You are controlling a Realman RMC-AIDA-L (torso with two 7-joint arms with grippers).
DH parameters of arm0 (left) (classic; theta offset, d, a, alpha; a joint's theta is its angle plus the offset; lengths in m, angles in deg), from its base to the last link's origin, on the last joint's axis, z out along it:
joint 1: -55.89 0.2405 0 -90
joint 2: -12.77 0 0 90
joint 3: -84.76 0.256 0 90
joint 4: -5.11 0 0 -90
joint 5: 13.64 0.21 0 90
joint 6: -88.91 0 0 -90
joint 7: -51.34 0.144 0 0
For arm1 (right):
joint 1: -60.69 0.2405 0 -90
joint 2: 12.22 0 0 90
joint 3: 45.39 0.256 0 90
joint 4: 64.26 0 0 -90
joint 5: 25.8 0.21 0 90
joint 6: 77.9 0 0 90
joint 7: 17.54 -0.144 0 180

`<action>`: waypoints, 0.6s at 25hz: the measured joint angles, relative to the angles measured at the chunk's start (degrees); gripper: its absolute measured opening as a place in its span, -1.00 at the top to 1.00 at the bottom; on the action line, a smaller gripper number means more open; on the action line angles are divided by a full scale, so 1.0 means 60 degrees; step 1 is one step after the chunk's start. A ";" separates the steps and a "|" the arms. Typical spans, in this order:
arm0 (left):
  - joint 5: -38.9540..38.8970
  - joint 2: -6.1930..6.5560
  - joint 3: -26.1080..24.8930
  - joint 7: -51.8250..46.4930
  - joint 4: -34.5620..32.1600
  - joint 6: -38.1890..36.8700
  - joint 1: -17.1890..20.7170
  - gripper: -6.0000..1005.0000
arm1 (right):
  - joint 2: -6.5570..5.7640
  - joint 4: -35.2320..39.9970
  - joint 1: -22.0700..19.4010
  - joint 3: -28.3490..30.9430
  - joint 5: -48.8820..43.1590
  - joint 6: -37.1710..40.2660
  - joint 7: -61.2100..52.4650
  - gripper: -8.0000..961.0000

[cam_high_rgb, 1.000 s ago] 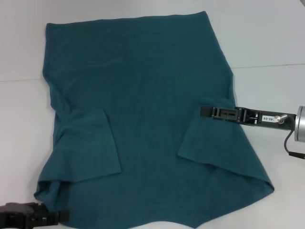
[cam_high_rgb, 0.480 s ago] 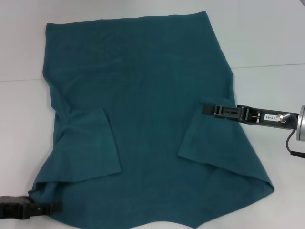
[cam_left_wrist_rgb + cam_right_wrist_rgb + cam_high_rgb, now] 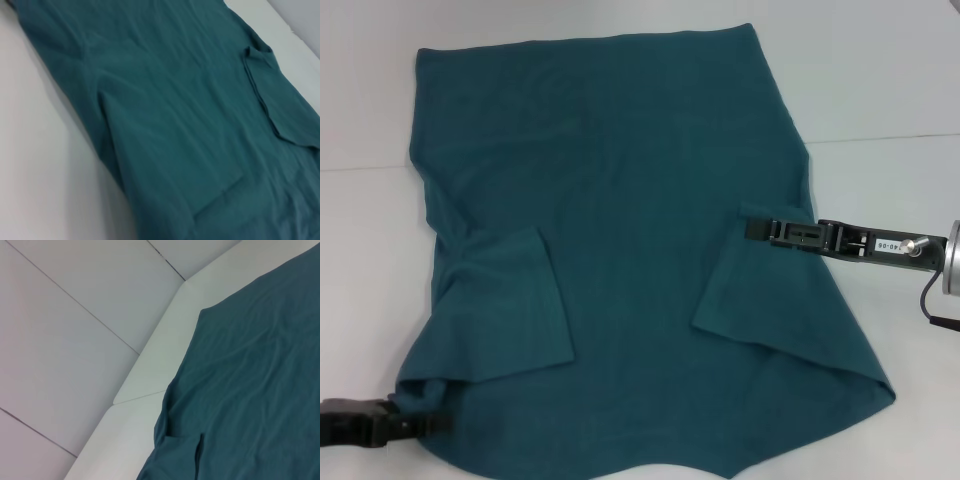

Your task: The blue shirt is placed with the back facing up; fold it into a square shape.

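Since half a second ago I log only my left claw (image 3: 438,424) nudged against the near-left shoulder of the dark teal-blue knit T-shirt (image 3: 620,200), spread back-up across the white worktop (image 3: 880,80). Right claw (image 3: 752,229) over its right folded-in sleeve. Both grips: cannot tell.

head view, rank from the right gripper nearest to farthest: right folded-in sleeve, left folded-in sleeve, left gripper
From the right gripper, reaching in over the blue shirt from its right edge:
1. Right folded-in sleeve, directly at the gripper tip.
2. Left folded-in sleeve, across the shirt.
3. Left gripper, at the near left corner.
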 joint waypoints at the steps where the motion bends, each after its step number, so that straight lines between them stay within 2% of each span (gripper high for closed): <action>1: -0.0009 0.0000 -0.0015 -0.0052 0.0000 0.0045 -0.0009 -0.54 | 0.0000 0.0000 0.0000 0.0004 0.0000 0.0000 0.0000 -0.81; 10: 0.0046 0.0031 -0.0020 -0.0353 -0.0002 0.0268 -0.0079 -0.19 | 0.0000 0.0000 -0.0038 0.0004 0.0000 0.0011 0.0000 -0.81; 12: 0.0052 0.0031 0.0005 -0.0417 -0.0002 0.0280 -0.0086 0.23 | 0.0000 0.0000 -0.0051 0.0003 0.0000 0.0019 0.0000 -0.81; 15: 0.0057 0.0029 0.0009 -0.0440 -0.0002 0.0283 -0.0086 0.44 | 0.0000 0.0000 -0.0061 0.0003 0.0000 0.0022 0.0000 -0.81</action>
